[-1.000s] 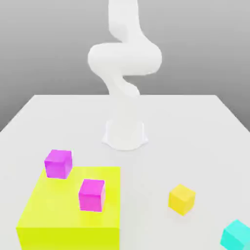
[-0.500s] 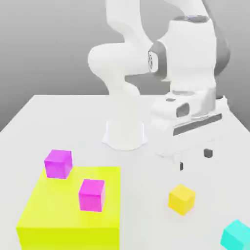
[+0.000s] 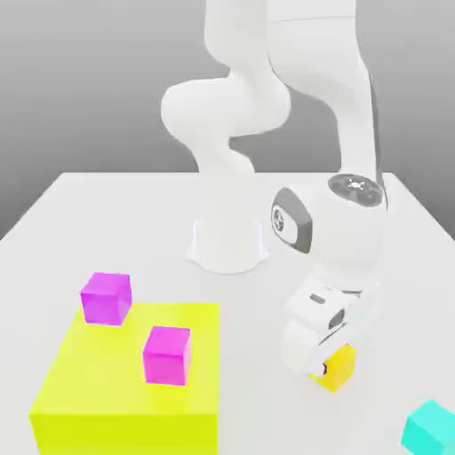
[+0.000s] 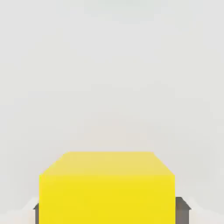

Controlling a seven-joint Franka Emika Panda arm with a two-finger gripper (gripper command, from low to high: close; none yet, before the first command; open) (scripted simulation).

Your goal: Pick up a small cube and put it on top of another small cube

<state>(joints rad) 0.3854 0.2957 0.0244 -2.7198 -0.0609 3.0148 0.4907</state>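
Two magenta cubes (image 3: 107,299) (image 3: 168,355) sat on the yellow block (image 3: 133,360) at the table's (image 3: 267,311) near left corner. Rightward, the hand (image 3: 336,367) was clamped on the yellow-orange cube (image 3: 339,369); a cyan cube (image 3: 431,431) lay by the near right corner.

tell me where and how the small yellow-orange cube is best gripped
Best gripped by two opposite upright sides, probably from above: the small yellow-orange cube sits flat, its faces are parallel, and the pincer already has a pad against each side.
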